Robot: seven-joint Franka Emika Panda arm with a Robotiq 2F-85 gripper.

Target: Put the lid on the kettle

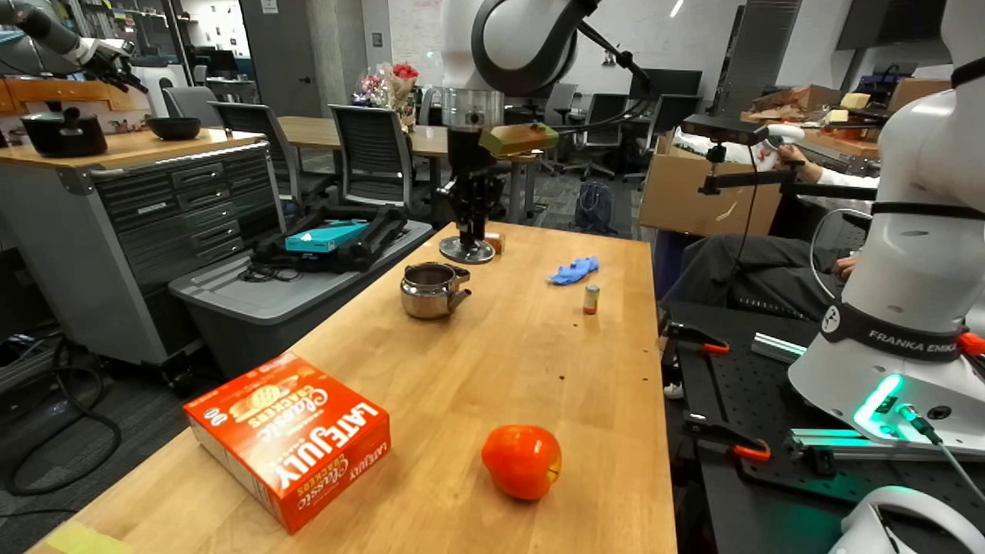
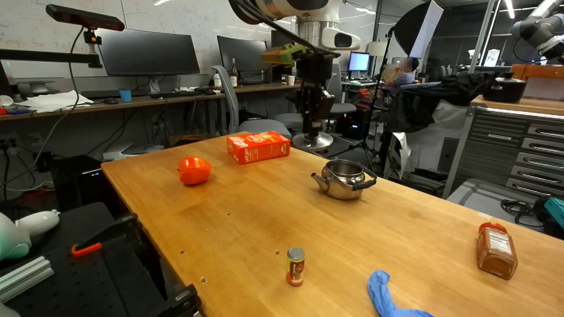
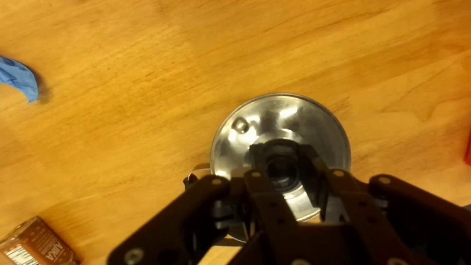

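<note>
The lid [image 1: 466, 251] is a round silvery disc held in the air, and it shows in both exterior views [image 2: 312, 141]. My gripper [image 1: 467, 227] points straight down and is shut on the dark knob at the lid's centre; it shows too in an exterior view [image 2: 312, 128]. In the wrist view the fingers [image 3: 282, 167] close around the knob and the lid [image 3: 312, 127] spreads beneath them. The silver kettle [image 1: 431, 292] stands upright and open-topped on the table, also in an exterior view [image 2: 343, 181]. In the wrist view the lid and fingers hide most of it.
An orange cracker box [image 2: 260, 148] and an orange-red ball-like object [image 1: 523, 462] lie on the table. A small can [image 2: 295, 266], a blue glove [image 1: 575, 271] and a red-capped spice jar [image 2: 496, 251] are there too. The table edge [image 1: 362, 300] runs close beside the kettle.
</note>
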